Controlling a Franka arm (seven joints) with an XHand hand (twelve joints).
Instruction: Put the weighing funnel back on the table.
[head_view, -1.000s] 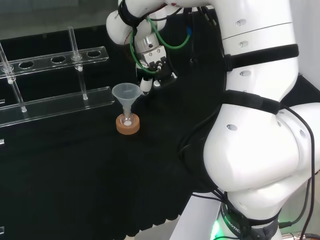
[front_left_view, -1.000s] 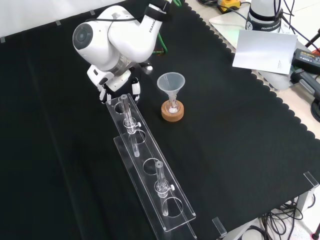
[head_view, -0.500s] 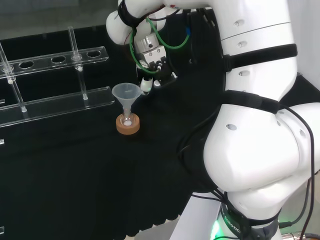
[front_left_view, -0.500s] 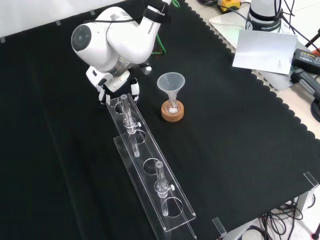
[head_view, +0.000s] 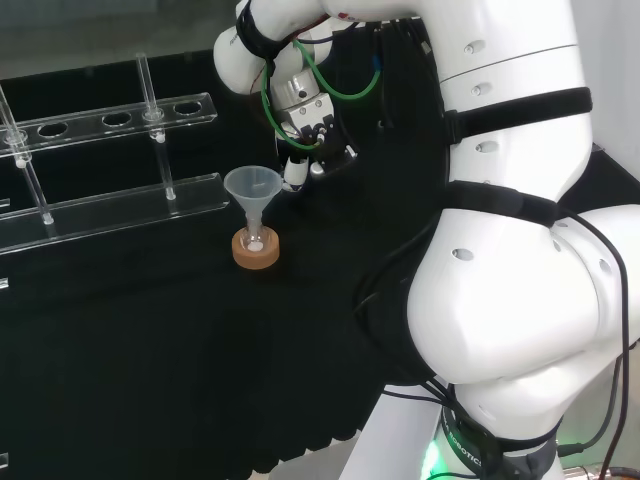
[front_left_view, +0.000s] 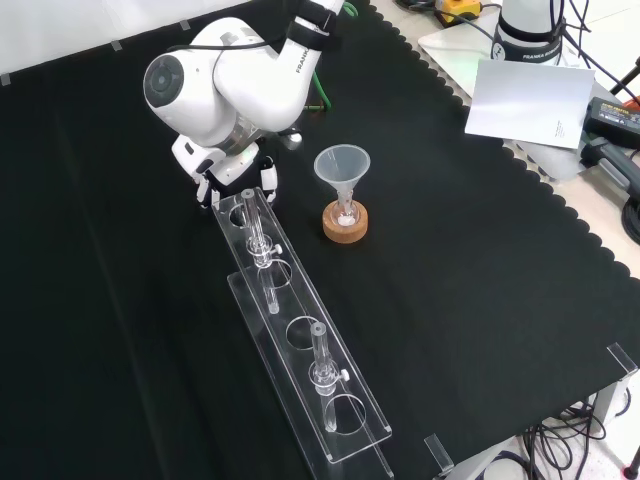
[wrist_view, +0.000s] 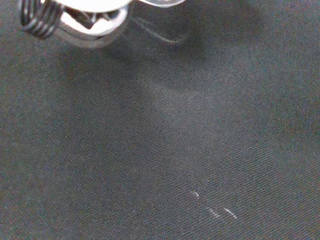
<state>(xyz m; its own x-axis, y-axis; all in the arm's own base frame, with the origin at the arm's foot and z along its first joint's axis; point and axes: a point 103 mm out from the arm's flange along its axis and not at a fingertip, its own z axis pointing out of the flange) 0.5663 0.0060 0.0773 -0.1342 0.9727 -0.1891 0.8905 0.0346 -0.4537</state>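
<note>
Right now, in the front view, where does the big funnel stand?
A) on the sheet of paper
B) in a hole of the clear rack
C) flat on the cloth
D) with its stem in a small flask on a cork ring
D: the funnel stands mouth up, its stem down in the small flask on the cork ring, right of the clear rack.

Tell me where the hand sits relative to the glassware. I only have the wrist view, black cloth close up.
Observer: In the head view, the hand is just right of the funnel, apart from it.
Operator: Anything on its other side?
Observer: In the front view, the far end of the rack lies right by the hand.
Operator: Funnel upright?
Observer: Yes, mouth up, stem in the flask on the cork ring.
</note>
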